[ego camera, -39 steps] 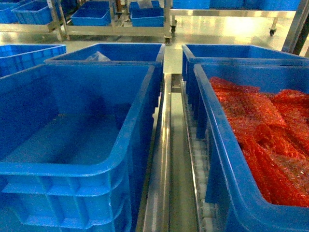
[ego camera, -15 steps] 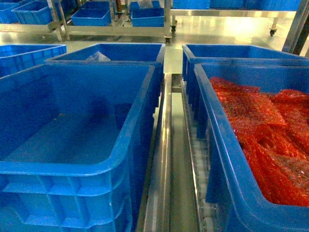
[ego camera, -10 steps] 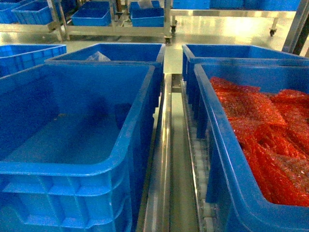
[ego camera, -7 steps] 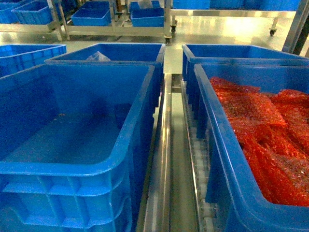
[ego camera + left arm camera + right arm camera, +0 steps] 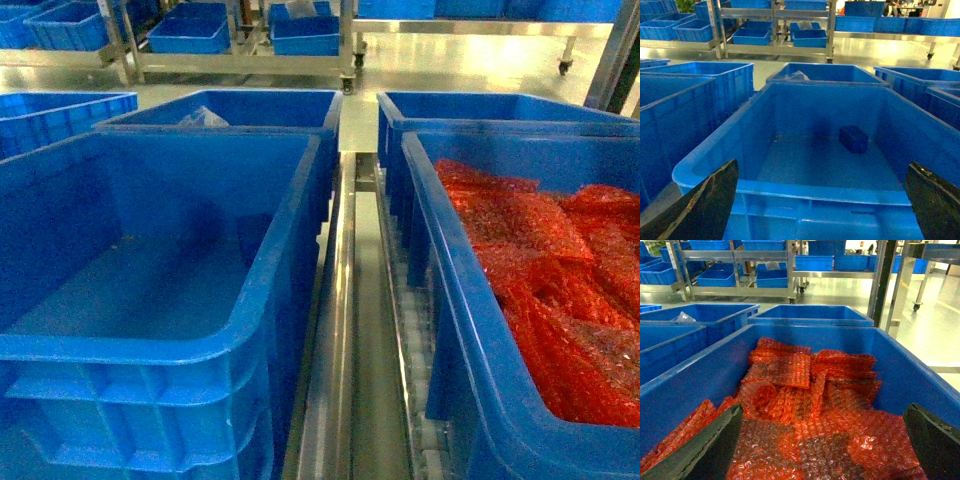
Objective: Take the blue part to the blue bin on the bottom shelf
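Small dark-blue block-shaped part (image 5: 854, 138) lying on the floor of the large blue plastic crate (image 5: 705, 160), toward its far wall, right of centre. Left end effector (image 5: 820, 200) spread wide, empty, hovering at the crate's near rim. Right end effector (image 5: 822, 440) likewise spread, empty, over red bubble-wrap bags (image 5: 805, 405). Unclear whether this crate is source or destination.

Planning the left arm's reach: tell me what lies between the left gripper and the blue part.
Left wrist view: only the bin's near wall and bare floor separate the left gripper from the blue part.
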You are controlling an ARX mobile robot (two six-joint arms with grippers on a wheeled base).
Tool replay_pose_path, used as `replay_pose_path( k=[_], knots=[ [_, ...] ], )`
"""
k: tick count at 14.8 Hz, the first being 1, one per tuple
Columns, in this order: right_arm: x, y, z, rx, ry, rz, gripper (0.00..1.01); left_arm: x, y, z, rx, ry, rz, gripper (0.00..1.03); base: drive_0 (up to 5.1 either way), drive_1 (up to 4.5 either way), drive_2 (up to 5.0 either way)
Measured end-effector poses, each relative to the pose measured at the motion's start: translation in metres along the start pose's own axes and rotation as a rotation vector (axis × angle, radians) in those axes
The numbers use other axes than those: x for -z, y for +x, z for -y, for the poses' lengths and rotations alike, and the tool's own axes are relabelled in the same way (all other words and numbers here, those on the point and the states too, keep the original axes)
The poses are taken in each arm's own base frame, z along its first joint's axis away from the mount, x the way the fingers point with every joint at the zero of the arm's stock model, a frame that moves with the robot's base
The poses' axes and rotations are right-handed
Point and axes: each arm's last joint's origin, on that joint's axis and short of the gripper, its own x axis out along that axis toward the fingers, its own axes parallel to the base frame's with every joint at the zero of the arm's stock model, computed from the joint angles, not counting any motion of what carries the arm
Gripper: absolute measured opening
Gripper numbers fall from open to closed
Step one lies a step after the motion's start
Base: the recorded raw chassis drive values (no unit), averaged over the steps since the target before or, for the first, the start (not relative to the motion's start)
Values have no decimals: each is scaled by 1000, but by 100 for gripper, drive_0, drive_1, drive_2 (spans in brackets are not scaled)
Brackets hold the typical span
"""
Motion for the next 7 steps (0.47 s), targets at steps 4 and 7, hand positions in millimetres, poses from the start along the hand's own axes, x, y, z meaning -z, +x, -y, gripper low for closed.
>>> replay_pose_path(
  k=[4, 7],
  knots=[
    [0, 0, 0, 0, 0, 0, 98, 0, 0, 0, 0, 0, 0, 98, 0, 0, 0],
    [0, 0, 0, 0, 0, 0, 98, 0, 0, 0, 0, 0, 0, 98, 0, 0, 0]
  ],
)
